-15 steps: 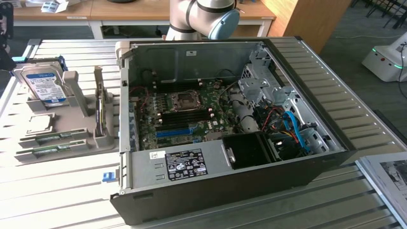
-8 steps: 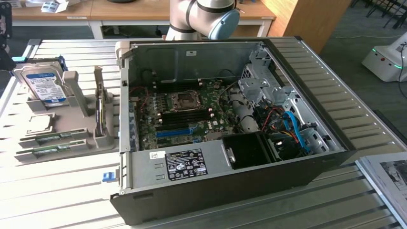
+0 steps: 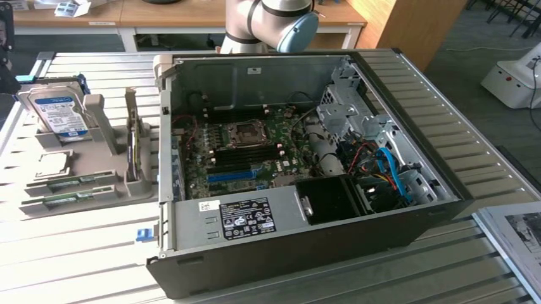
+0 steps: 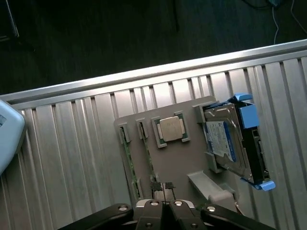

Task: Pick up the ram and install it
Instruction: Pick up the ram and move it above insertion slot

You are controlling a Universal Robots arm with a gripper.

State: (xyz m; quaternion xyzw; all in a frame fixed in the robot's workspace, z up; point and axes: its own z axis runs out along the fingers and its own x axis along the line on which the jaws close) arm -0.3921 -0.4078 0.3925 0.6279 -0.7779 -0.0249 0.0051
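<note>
On the exterior view's left, a grey holder sat on the slatted surface. It carried a hard drive, a processor chip and the ram, which stood on edge in its groove beside a second stick. Further right lay the open computer case. In the wrist view the pincer was pressed together with nothing seen between its tips, and hung over the holder near the ram's end.
</note>
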